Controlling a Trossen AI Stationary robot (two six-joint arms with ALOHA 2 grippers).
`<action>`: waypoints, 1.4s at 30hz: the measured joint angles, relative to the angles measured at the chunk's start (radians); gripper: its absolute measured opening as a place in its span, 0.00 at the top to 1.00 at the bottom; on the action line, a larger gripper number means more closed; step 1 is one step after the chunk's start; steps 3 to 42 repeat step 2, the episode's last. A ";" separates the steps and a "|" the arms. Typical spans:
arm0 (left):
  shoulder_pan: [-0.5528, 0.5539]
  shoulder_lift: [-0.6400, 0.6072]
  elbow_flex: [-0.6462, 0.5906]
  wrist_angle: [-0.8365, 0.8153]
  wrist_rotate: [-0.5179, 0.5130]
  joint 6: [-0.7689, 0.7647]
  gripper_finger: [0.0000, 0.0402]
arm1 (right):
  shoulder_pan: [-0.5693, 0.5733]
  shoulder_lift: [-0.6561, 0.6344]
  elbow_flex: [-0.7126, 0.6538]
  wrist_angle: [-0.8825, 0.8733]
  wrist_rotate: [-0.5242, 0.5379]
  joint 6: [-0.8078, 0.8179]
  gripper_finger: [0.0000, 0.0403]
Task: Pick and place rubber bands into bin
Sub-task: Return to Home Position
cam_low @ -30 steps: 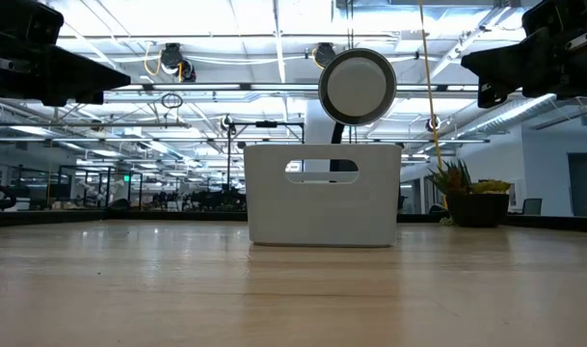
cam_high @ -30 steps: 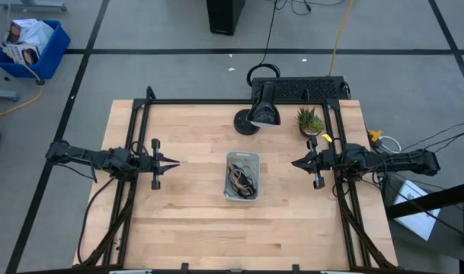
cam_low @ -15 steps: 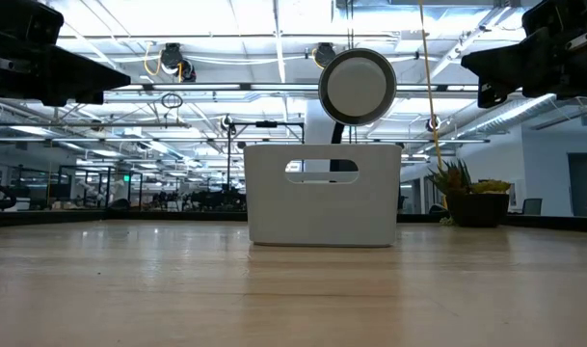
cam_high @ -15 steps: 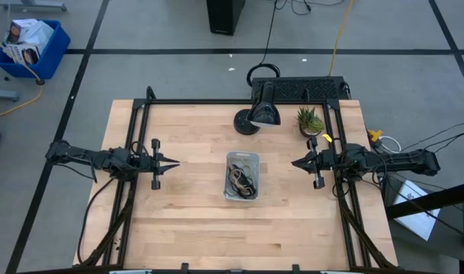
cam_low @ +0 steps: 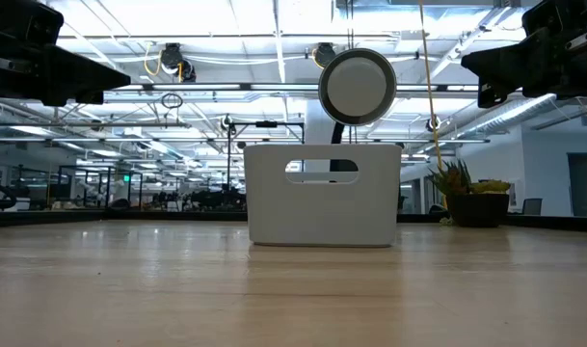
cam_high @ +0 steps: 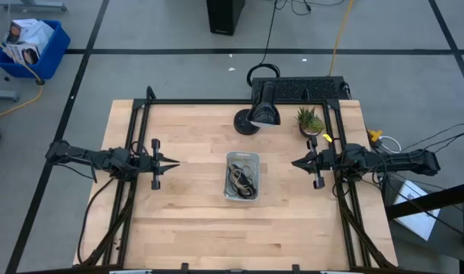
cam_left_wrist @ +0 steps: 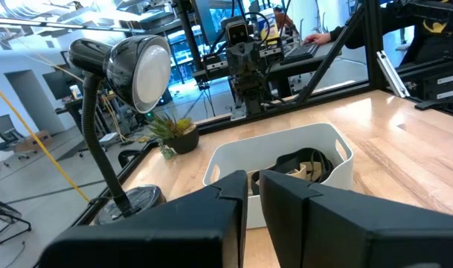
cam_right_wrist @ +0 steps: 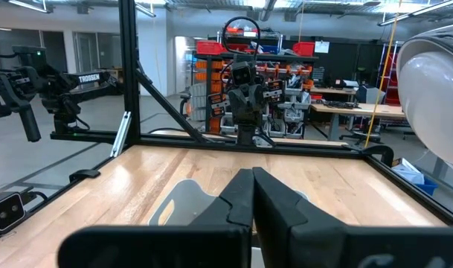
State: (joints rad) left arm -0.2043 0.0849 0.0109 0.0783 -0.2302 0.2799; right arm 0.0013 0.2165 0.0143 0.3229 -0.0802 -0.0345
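Note:
The bin is a pale rectangular tray standing on the table's middle. It holds a heap of dark and tan rubber bands, also seen in the left wrist view. The bin shows in the low view too. My left gripper hovers slightly open to the bin's left, its tips pointing at the bin. My right gripper hovers shut to the bin's right, pointing at the bin. Both are empty.
A black desk lamp stands behind the bin, its base on the table. A small potted plant stands at the far right. A blue crate sits on the floor beyond the table.

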 joint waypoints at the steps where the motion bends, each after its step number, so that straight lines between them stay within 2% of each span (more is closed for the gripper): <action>1: 0.000 0.000 0.000 0.000 0.000 0.000 0.88 | 0.000 0.000 0.000 0.000 0.000 0.000 1.00; 42: 0.000 0.000 0.000 0.000 0.000 0.000 0.88 | 0.000 0.000 0.000 0.000 0.000 0.000 1.00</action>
